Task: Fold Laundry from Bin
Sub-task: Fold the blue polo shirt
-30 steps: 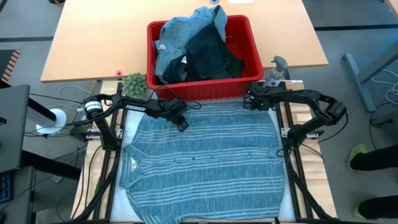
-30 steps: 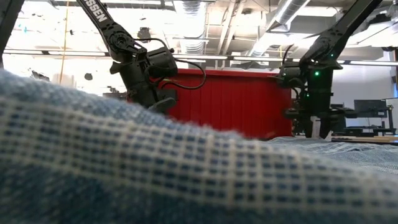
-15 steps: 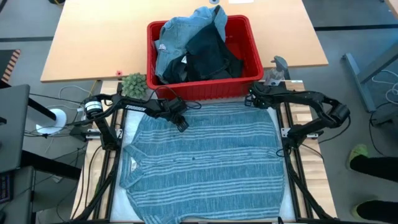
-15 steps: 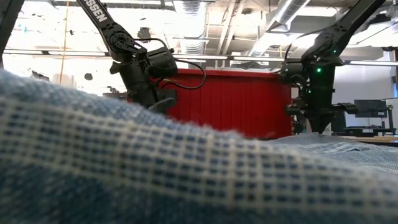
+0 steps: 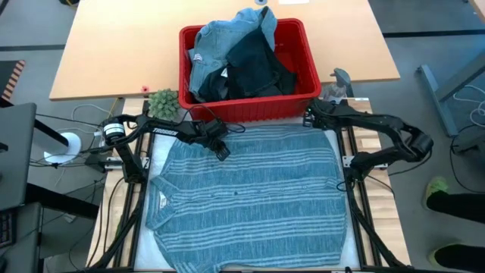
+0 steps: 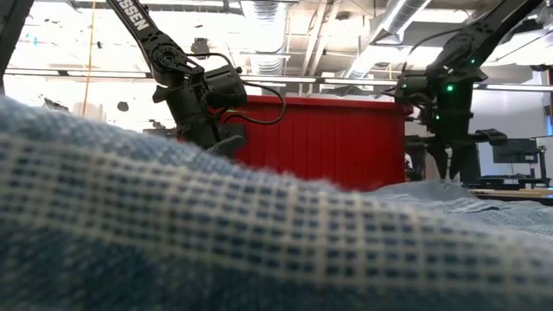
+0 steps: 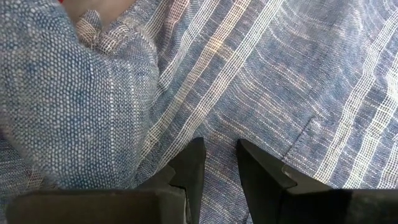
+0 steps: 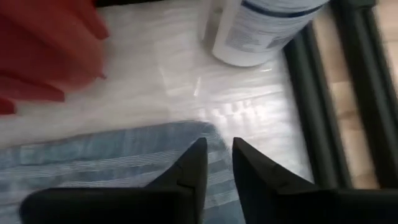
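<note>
The blue-grey white-striped shirt (image 5: 242, 197) lies spread flat on the table, collar toward the left. More laundry (image 5: 235, 53), light denim and dark pieces, fills the red bin (image 5: 250, 111) behind it. My left gripper (image 5: 222, 152) stands low over the shirt's far left part, fingers a little apart (image 7: 217, 155), beside a raised bunch of cloth (image 7: 74, 106). My right gripper (image 5: 310, 120) hangs just above the shirt's far right corner (image 8: 202, 132), open a little (image 8: 216, 149), with nothing between its fingers. My left gripper slants down at the shirt's far left part (image 7: 219, 127). Flat striped cloth shows in the gap between its fingers. Whether the fingertips touch the cloth I cannot tell.
A white bottle (image 8: 261, 28) stands on the table just right of the bin, close to my right gripper. A small green plant (image 5: 163, 101) sits left of the bin. The shirt's near edge (image 6: 216, 242) bulges up in front of the low camera. Dark frame rails (image 5: 352, 163) flank the shirt.
My right gripper has risen off the shirt's far right corner and tipped a little toward the far edge. Its fingers came together and then parted slightly. The corner still lies on the table.
</note>
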